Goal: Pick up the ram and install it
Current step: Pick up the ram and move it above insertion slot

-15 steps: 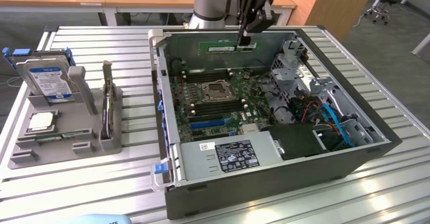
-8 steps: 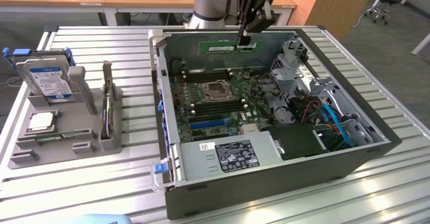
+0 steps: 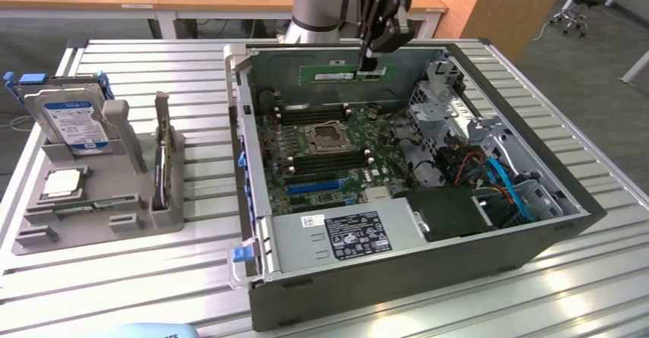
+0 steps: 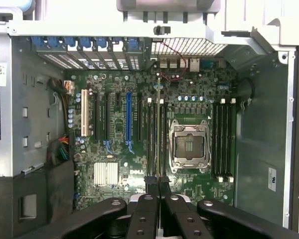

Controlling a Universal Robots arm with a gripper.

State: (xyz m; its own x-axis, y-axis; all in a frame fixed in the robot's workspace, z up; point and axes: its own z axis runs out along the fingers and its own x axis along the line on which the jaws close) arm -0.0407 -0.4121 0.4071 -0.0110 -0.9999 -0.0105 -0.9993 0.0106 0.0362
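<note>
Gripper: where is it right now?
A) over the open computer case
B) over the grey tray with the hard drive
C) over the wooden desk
A: the gripper hangs above the open case, holding the ram edge-on over the motherboard.

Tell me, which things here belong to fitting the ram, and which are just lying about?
Job: ram, clamped in the gripper; memory slots; open computer case.
Lying about: blue-labelled hard drive; square processor chip; grey parts holder.
</note>
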